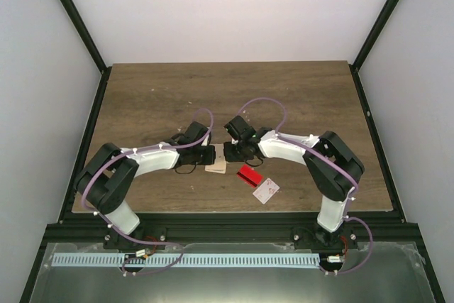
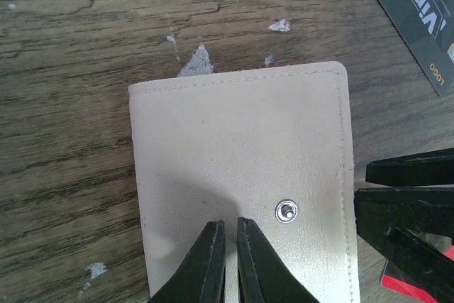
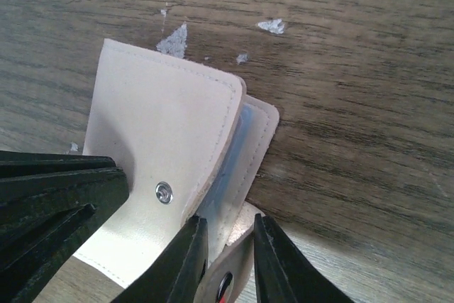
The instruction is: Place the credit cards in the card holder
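Observation:
The beige card holder (image 2: 241, 147) lies flat on the wooden table between both grippers; it shows small in the top view (image 1: 215, 168). My left gripper (image 2: 230, 230) is shut, with its tips resting on the holder's top face beside the metal snap (image 2: 286, 211). My right gripper (image 3: 230, 246) is partly open around the holder's tab (image 3: 234, 274) at its open edge. The top layer is lifted and a bluish card (image 3: 230, 164) sits in the slot. A red card (image 1: 250, 174) and a white card with a red dot (image 1: 266, 191) lie to the right.
A dark card marked VIP (image 2: 418, 19) lies just beyond the holder's far right corner. The red card's edge (image 2: 411, 285) shows under the right gripper's black fingers (image 2: 404, 204). White scuff marks dot the wood (image 2: 198, 62).

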You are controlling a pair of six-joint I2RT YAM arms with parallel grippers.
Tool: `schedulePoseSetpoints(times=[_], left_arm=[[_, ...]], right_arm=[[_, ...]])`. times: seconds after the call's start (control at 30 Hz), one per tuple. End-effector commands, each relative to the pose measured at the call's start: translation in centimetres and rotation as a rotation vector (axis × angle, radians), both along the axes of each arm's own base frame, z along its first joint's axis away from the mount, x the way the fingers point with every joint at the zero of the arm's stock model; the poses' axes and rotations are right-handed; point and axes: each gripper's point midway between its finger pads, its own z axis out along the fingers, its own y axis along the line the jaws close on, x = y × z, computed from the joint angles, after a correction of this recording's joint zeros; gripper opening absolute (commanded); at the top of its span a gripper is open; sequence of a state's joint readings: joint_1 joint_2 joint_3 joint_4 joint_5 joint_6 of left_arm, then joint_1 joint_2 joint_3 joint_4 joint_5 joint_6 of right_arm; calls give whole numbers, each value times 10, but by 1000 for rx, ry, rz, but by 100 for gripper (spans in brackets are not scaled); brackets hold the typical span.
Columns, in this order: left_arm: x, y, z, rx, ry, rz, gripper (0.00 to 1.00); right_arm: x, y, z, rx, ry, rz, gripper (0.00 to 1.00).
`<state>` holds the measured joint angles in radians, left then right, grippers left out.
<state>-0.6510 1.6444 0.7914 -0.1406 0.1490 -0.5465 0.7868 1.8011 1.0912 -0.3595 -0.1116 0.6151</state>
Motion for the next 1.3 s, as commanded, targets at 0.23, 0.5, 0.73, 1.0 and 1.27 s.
schedulePoseSetpoints(times=[0.23,0.5,0.73,1.0,1.27], left_arm=[[-14,18,-37,131,92,16,8],[-13,14,-40,125,103,6,7],[-13,7,-30,89,82,-33,7],[-14,1,-14,48,58,-64,7],[-7,-13,20,-24,22,-79,12]], right_arm=[[5,13,45,102,-65,-16,22],[-1,9,37,111,-48,-28,19],[5,27,24,150,-32,1,12],[-7,32,23,221,-13,35,5],[-26,-3,36,287,-66,-84,2]])
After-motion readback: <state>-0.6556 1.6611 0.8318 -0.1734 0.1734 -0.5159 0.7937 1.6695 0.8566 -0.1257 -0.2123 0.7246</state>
